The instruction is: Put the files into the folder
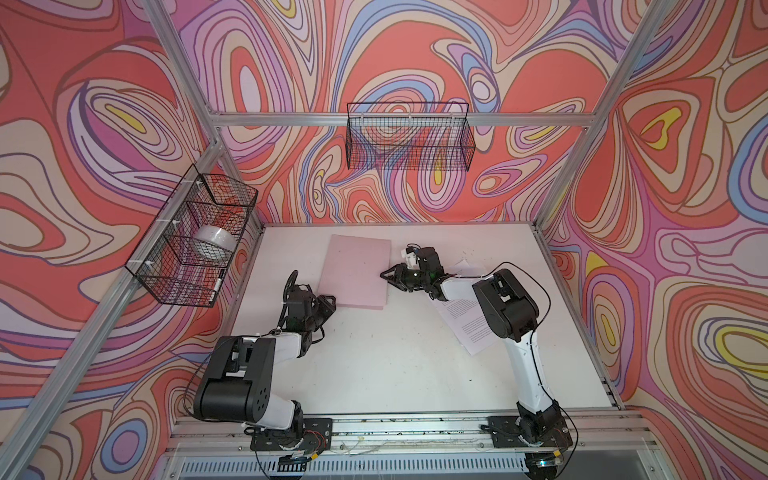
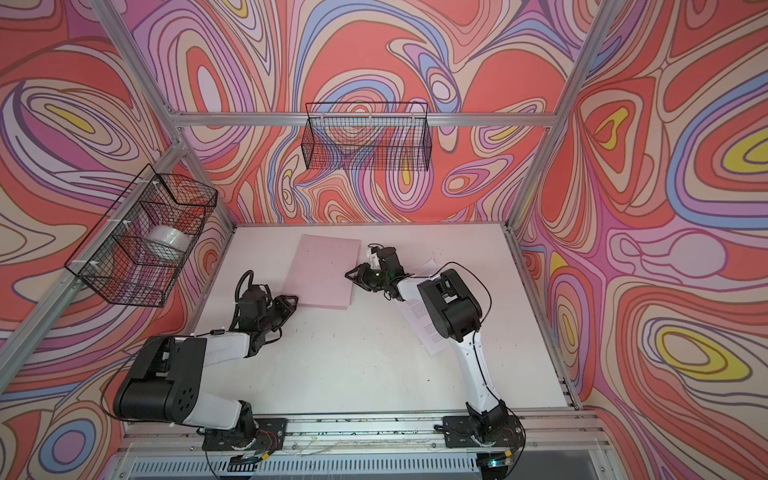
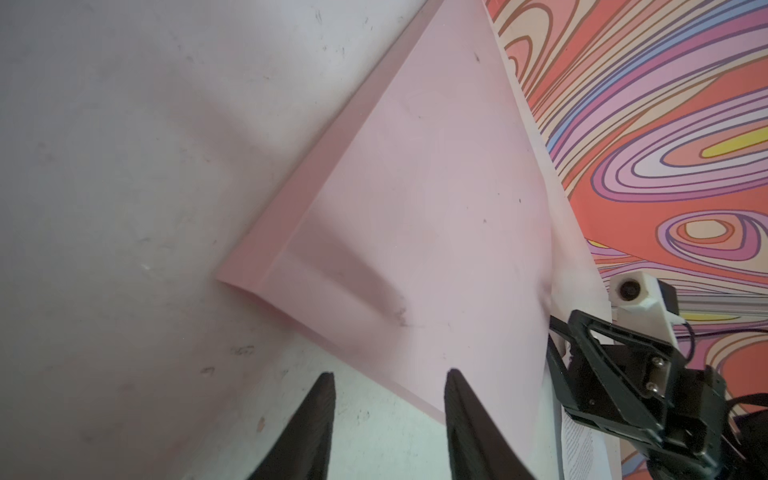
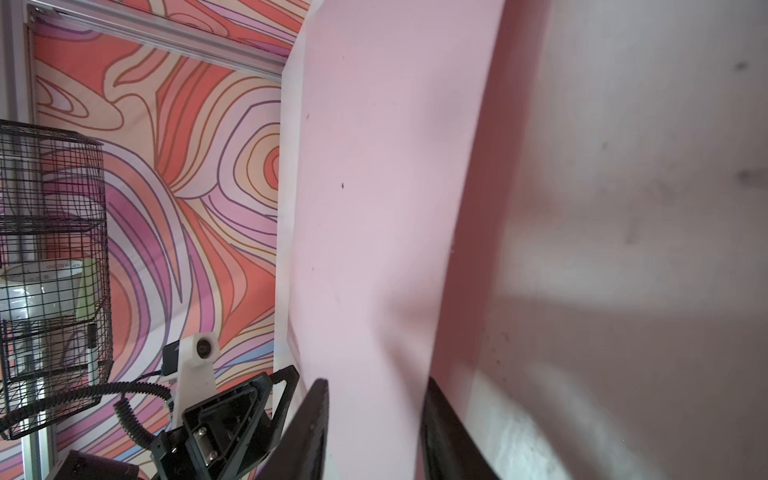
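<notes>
Straddling the right edge of the folder (image 1: 357, 270), mid-frame, right jaws stand part-open, probably to lift its cover; left jaws, half-open, empty, guard its lower-left corner. The files (image 1: 469, 328) lie right, outside.

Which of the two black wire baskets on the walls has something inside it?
The basket on the left wall: a white roll sits in it. The basket on the back wall shows nothing inside.

The folder (image 3: 415, 187) just ahead of the left gripper (image 3: 390, 374) is smooth matt pink card; the table (image 3: 124, 166) is scuffed, dull white.
</notes>
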You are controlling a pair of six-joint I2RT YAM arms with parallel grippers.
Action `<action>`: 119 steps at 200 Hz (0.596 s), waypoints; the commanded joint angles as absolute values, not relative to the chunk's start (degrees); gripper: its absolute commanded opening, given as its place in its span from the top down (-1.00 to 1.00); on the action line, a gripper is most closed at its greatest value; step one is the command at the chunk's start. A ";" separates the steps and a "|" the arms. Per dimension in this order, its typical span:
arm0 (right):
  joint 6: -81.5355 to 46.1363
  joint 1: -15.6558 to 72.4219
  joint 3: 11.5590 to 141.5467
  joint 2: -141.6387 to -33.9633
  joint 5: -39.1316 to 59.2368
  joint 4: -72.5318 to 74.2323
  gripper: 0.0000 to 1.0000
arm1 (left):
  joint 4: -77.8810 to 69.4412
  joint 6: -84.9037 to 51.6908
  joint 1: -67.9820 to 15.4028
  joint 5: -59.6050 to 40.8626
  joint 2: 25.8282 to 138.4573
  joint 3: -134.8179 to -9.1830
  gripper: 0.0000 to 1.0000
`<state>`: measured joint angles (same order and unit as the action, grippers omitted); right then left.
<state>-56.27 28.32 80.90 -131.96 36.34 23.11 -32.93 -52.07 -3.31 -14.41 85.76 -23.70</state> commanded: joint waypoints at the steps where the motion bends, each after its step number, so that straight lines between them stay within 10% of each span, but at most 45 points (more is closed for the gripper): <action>1: -58.09 29.24 83.29 -134.26 37.77 26.34 0.27 | -37.29 -51.68 -2.99 -17.50 87.92 -25.20 0.12; 60: -62.36 30.50 85.72 -138.59 38.53 31.72 0.41 | -38.98 -50.81 -3.02 -20.22 91.36 -26.58 0.16; 92: -62.21 30.67 85.81 -138.20 38.51 30.68 1.00 | -38.57 -50.56 -3.04 -21.08 91.22 -27.59 0.17; 119: -61.17 30.67 84.76 -135.07 38.07 27.49 1.00 | -34.15 -48.66 -3.08 -20.88 87.01 -27.69 -0.15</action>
<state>-62.30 30.30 84.97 -137.71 38.22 30.09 -35.92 -51.11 -3.31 -20.08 90.67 -26.28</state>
